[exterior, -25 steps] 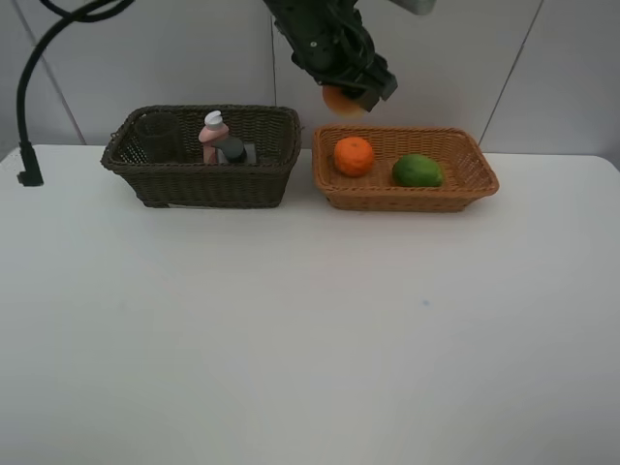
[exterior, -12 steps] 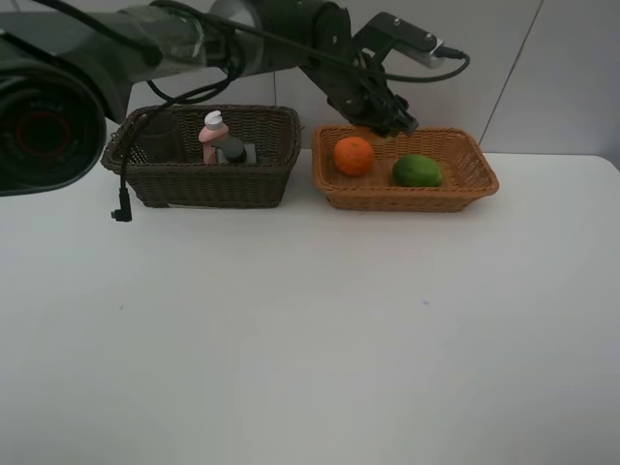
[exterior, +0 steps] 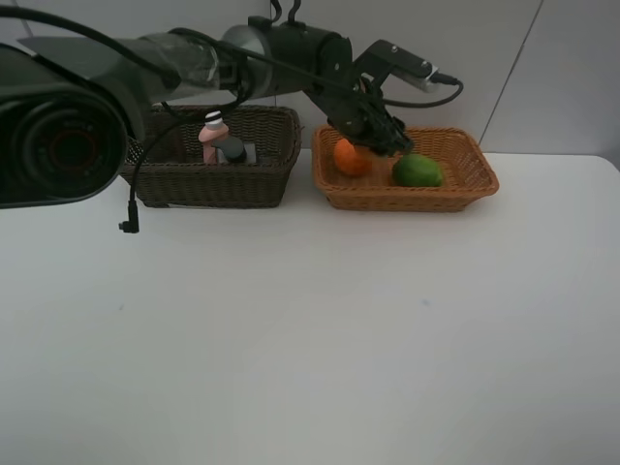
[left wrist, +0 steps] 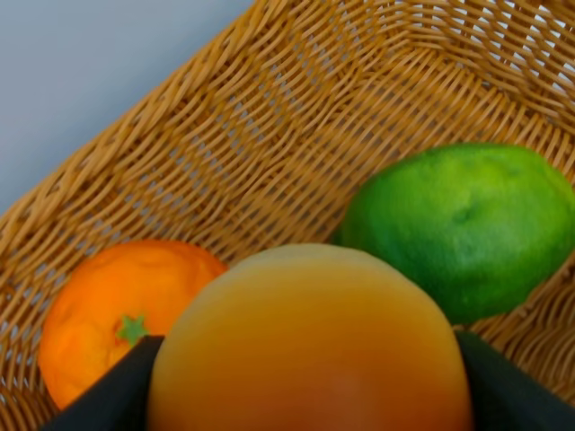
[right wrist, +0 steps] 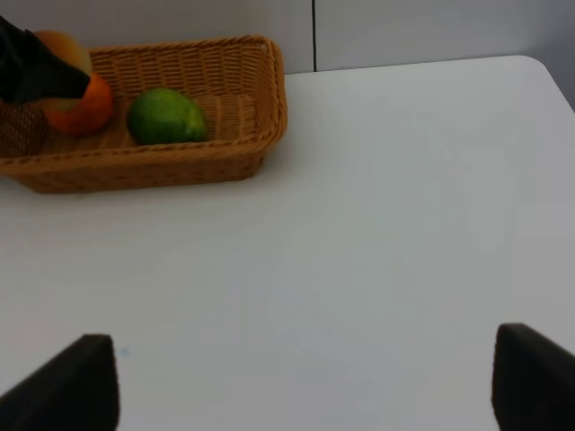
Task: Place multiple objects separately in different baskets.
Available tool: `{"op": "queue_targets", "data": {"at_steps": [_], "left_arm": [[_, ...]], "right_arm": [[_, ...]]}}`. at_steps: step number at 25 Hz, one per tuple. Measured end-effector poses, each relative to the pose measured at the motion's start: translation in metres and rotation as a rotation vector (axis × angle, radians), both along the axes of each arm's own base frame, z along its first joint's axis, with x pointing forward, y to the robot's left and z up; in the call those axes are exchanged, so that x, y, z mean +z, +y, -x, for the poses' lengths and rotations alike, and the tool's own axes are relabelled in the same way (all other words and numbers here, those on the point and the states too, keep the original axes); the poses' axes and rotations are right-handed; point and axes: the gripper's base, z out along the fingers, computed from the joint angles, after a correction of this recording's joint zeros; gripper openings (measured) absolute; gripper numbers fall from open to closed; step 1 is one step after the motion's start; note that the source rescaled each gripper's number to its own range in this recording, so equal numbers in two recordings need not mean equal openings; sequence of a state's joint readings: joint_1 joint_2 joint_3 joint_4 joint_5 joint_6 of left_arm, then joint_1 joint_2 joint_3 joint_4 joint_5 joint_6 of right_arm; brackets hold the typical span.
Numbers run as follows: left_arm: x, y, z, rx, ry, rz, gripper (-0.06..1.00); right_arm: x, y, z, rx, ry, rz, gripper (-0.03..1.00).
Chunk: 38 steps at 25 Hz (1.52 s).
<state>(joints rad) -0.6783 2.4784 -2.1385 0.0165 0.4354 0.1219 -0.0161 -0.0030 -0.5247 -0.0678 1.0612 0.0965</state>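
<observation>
Left arm reaches across from the left, w/ its gripper [exterior: 380,138] down over the tan basket [exterior: 465,174], jaws clamped on either side of the bun [left wrist: 310,346]. In the left wrist view the bun fills the lower middle, dark jaw pads on both sides of it, held above the basket floor. Under it, orange [exterior: 351,158] on one side and lime [exterior: 418,170] on the other, both lying in the tan basket, bun hanging roughly btwn them.

Dark basket [exterior: 208,182] sits just beside the tan one on the table [exterior: 310,329]. Pink bottle [exterior: 210,138] stands upright in it, grey box [exterior: 232,150] right next to the bottle. Can't make out the cup, arm blocks that end.

Right gripper [right wrist: 296,377] hangs over bare table, jaws spread wide, nothing in them.
</observation>
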Motion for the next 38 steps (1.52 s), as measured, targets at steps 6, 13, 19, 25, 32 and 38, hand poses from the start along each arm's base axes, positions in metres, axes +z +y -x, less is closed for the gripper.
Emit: {"op": "queue_targets", "data": {"at_steps": [6,13,19,25,32,38], "left_arm": [[0.000,0.000,0.000,-0.025,-0.020,-0.016,0.77],[0.001,-0.001,-0.001,-0.030,-0.028,-0.015,1.00],[0.001,-0.001,-0.001,-0.030,-0.029,-0.014,1.00],[0.000,0.000,0.000,-0.030,-0.022,-0.019,1.00],[-0.003,-0.001,0.007,-0.033,0.039,-0.070,1.00],[0.013,0.002,0.008,-0.039,0.010,-0.090,1.00]], "right_arm": [[0.000,0.000,0.000,0.000,0.000,0.000,0.84],[0.000,0.000,0.000,0.000,0.000,0.000,0.84],[0.000,0.000,0.000,0.000,0.000,0.000,0.84],[0.000,0.000,0.000,0.000,0.000,0.000,0.84],[0.000,0.000,0.000,0.000,0.000,0.000,0.84],[0.000,0.000,0.000,0.000,0.000,0.000,0.84]]}}
